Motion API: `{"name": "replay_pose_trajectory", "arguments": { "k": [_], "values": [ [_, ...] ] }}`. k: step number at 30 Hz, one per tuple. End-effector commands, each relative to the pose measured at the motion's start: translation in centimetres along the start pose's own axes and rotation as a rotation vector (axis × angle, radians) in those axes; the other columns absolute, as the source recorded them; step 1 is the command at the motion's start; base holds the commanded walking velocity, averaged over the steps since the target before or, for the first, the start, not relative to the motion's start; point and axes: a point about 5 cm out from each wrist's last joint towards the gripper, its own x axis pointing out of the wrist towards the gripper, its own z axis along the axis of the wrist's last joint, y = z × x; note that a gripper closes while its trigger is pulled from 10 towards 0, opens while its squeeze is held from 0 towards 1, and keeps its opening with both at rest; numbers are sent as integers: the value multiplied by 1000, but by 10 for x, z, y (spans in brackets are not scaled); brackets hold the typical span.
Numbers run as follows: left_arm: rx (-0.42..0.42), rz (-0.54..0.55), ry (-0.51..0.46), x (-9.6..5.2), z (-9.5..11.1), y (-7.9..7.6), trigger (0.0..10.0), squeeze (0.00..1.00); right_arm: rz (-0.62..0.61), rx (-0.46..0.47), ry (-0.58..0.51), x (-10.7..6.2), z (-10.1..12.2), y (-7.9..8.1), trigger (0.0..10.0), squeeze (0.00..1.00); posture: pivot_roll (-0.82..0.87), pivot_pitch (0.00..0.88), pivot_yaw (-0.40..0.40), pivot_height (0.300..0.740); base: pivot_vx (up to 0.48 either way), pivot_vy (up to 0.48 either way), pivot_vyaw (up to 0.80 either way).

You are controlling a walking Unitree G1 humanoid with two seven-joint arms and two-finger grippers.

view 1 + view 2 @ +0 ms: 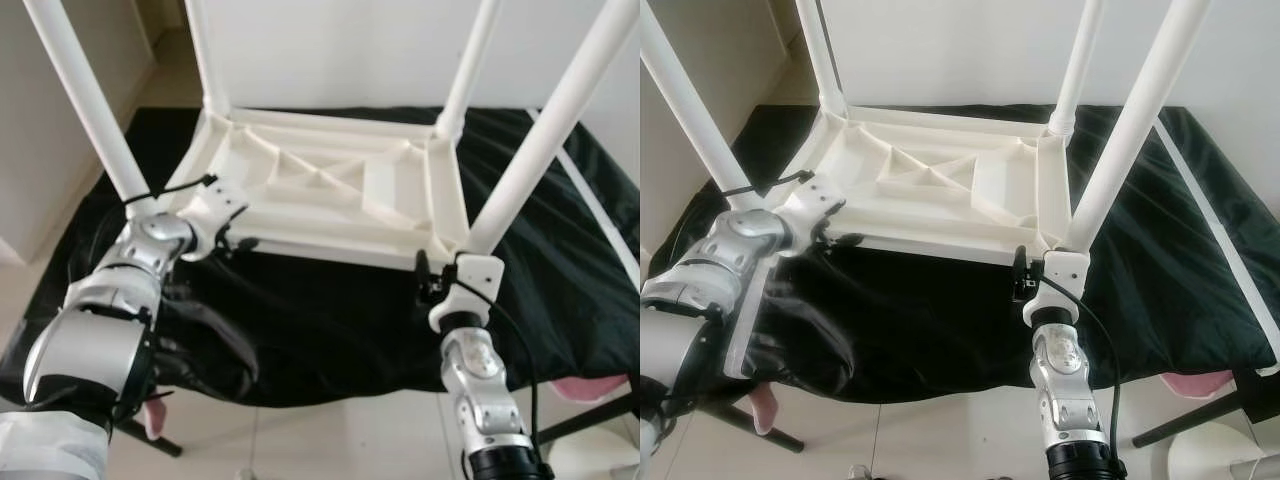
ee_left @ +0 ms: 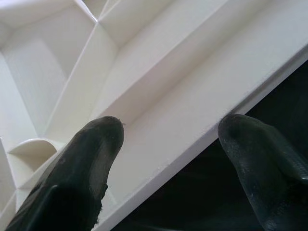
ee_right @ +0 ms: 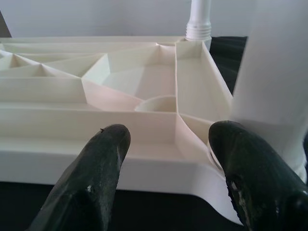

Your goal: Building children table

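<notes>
Four white legs are seen rising from the corners of an upturned white children's table (image 1: 330,190), which lies with its ribbed underside up on a black cloth (image 1: 330,320) spread over a supporting surface. At the near left corner, the near left leg (image 1: 90,100) is seen tilted outward toward the left, and the left end effector (image 1: 235,243) is positioned just beside it at the near rim of the tabletop. In the left wrist view its two black fingers (image 2: 91,159) are shown spread apart, with the white rim lying between them and nothing clamped. A black cable is seen running over the left wrist. Across the middle, triangular ribs and a rectangular pocket are visible in the underside. At the near right corner, the near right leg (image 1: 560,120) stands in its socket, leaning to the right, and the right end effector (image 1: 428,283) is held against the rim just beside that leg's base. Its fingers (image 3: 96,178) are likewise shown parted in the right wrist view, one before the rim and one near the leg's foot, gripping nothing. Something pink (image 1: 590,388) is seen below the cloth's right edge.
</notes>
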Motion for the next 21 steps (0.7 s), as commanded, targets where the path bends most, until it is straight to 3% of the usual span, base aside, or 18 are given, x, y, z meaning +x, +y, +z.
{"name": "replay_pose_trajectory", "arguments": {
  "k": [1,8,16,21],
  "values": [
    [-21,157,16,1,0,7,10000,0,0,1,20,0,-3,-1,10000,0,-22,101,35,740,0,0,0],
    [-34,76,49,5,-6,-3,10000,0,-5,-2,21,1,-3,-1,10000,0,-28,108,43,740,0,0,0],
    [-103,-56,64,8,-10,-14,10000,0,-8,4,24,-1,-3,-1,10000,0,-24,130,47,740,0,0,0],
    [-157,-238,17,10,-7,-28,10000,0,1,4,35,-5,-5,1,10000,0,-23,150,48,740,0,0,0]
  ]
}}
